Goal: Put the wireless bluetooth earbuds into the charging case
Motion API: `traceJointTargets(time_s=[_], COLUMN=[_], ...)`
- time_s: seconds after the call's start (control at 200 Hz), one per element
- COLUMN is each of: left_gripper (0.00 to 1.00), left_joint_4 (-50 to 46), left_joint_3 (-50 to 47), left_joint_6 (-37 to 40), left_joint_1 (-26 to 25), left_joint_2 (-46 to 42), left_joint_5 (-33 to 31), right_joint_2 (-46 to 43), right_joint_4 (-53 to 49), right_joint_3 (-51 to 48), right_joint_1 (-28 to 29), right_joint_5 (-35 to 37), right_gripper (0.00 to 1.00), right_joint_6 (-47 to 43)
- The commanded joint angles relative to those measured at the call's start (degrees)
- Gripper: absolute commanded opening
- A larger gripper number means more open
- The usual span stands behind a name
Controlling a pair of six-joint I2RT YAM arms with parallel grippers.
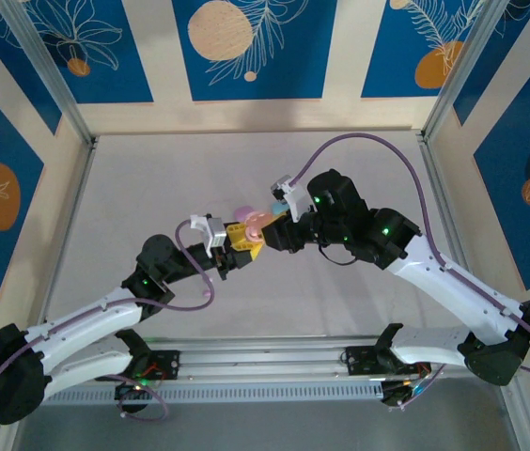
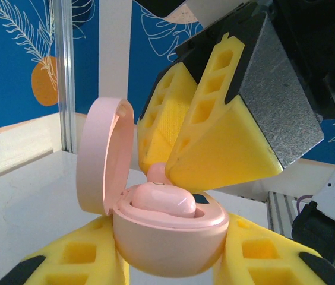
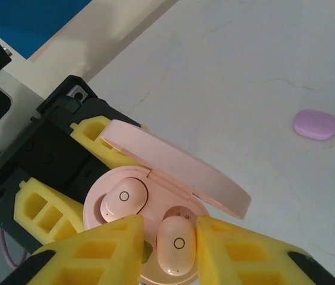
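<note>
While left end effector [image 2: 170, 262] grips case [image 3: 173, 169], right end effector [image 3: 168, 230] straddles bud [image 3: 178, 243], which could jam if tilted.

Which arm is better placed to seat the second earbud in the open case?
Right. The right gripper straddles the second earbud at its slot, beside the seated earbud. The left gripper is occupied, clamping the case from below, so it should probably just hold steady.
</note>
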Motion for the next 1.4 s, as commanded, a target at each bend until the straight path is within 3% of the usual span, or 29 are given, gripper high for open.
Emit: traceJointTargets(time_s=[0.0, 0.45, 0.635, 0.815, 1.015, 1.396], left_gripper=[0.2, 0.2, 0.2, 0.2, 0.2, 0.2], left_joint_4=[3.2, 3.2, 2.8, 0.9, 0.6, 0.2], left_joint_3=[1.1, 1.0, 1.1, 2.2, 2.8, 2.7], left_joint_6=[-0.7, 0.0, -0.1, -0.1, -0.2, 0.0], left_joint_1=[-0.5, -0.5, -0.4, -0.6, -1.1, -1.3], left_joint_2=[-0.5, -0.4, -0.3, -0.1, 0.3, -0.4], left_joint_5=[0.5, 0.8, 1.7, 3.9, 5.0, 3.2], right_joint_2=[-0.4, -7.5, -10.2, -8.0, -2.2, 1.4], right_joint_4=[-0.9, 4.6, 6.4, 8.2, 8.2, 3.2], right_joint_3=[0.4, -2.8, -5.4, -6.0, -3.0, -1.4], right_joint_1=[0.3, -1.8, -6.8, -14.6, -15.1, -14.6], right_joint_5=[-0.3, 1.2, 3.2, -8.6, -17.3, -22.6], right_gripper=[0.34, 0.42, 0.46, 0.47, 0.49, 0.51], right_joint_6=[0.1, 4.0, 13.2, 23.6, 27.1, 23.6])
